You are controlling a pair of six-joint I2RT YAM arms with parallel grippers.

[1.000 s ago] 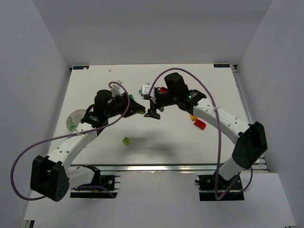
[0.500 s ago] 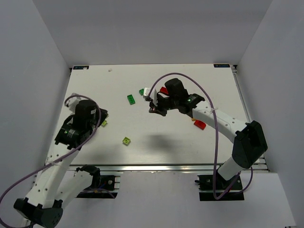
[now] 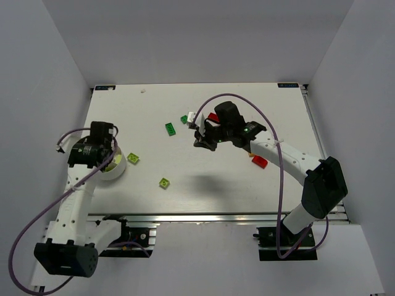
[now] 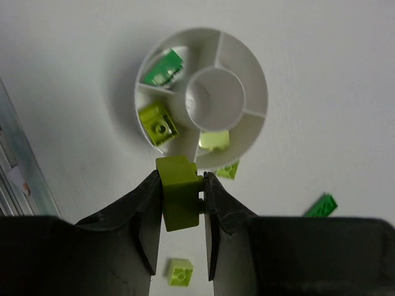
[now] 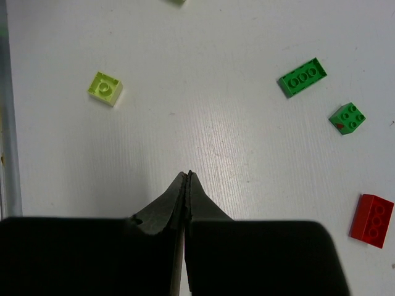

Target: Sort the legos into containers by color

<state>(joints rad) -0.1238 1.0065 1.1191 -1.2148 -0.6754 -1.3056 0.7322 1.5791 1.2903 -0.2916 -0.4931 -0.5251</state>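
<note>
My left gripper (image 4: 180, 176) is shut on a lime green lego (image 4: 179, 197), just off the near rim of the round white container (image 4: 250, 80). The container's compartments hold a dark green lego (image 4: 162, 68), a lime one (image 4: 157, 123) and a paler lime one (image 4: 215, 140). In the top view the left gripper (image 3: 106, 157) hangs over the container (image 3: 121, 168) at the table's left. My right gripper (image 5: 187, 176) is shut and empty above bare table, near mid-table (image 3: 199, 143). Loose near it are a lime lego (image 5: 105, 88), two dark green legos (image 5: 302, 76) (image 5: 347, 118) and a red one (image 5: 371, 220).
More loose bricks lie about: lime ones (image 3: 133, 158) (image 3: 164, 182) right of the container, a red one (image 3: 260, 162) and a small orange-yellow one (image 3: 251, 153) by the right forearm. White walls enclose the table; a metal rail (image 3: 216, 217) runs along its near edge.
The left arm has swung from mid-table out to the left, over the container, carrying the lime lego. The right gripper has gone from open to shut on nothing.
</note>
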